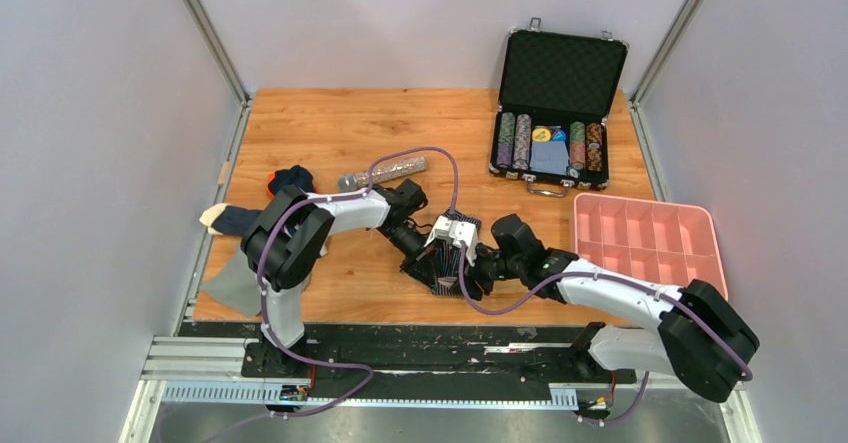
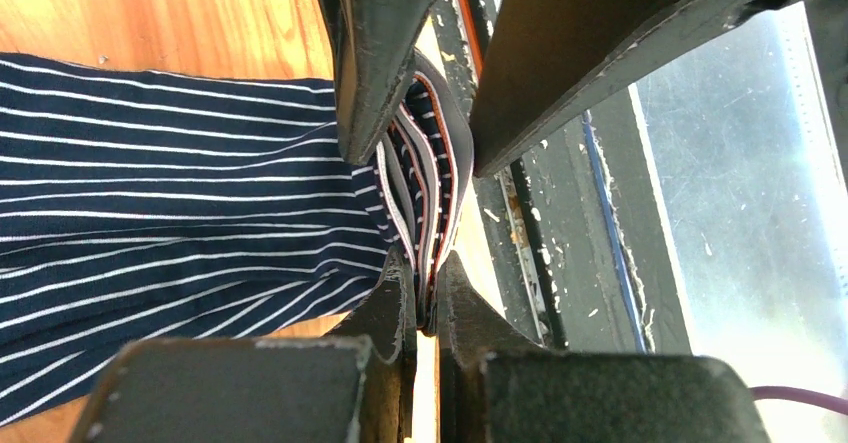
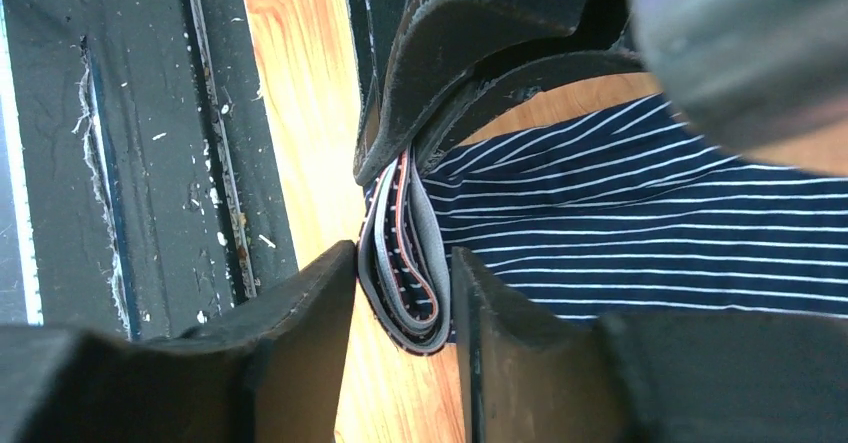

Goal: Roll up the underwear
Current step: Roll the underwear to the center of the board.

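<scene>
Navy, white-striped cloth boxer briefs [image 2: 180, 183] gripped at the near edge of the wooden table [image 1: 330, 123].
The folded waistband [image 3: 402, 228] is laid along that edge, and the striped body extends toward the far side. The left gripper [image 2: 427, 283] is clamped on the waistband. The right gripper [image 3: 405, 298] straddles it just beside; whether it presses cannot be told. A roll would probably be driven away from the near edge.

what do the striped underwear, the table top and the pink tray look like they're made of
The striped underwear: soft knit cloth, perhaps cotton, matte; it folds and creases.
The table top: wood or wood-look laminate, slight sheen; orange grain.
The pink tray: likely moulded plastic, smooth; even colour, thin dividers.
</scene>
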Tool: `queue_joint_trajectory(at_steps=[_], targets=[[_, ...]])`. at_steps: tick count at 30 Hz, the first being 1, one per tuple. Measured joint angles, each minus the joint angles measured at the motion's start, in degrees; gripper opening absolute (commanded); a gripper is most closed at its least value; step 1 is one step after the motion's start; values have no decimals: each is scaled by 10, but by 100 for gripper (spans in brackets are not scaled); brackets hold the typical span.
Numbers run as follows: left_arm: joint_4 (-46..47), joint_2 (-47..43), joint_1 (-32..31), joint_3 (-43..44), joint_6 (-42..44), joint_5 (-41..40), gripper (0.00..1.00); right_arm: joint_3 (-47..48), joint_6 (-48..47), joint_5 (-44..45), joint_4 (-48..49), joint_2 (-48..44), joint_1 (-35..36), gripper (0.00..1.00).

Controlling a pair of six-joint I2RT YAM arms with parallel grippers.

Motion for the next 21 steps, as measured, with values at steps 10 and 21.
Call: queue_joint_trajectory(at_steps=[10,21], targets=[[-30,11,8,0,18,6,0,5,37,-7,17,24,0,7],[-200,138,4,95,133,68,0,-37,200,-55,47,25,-38,0]])
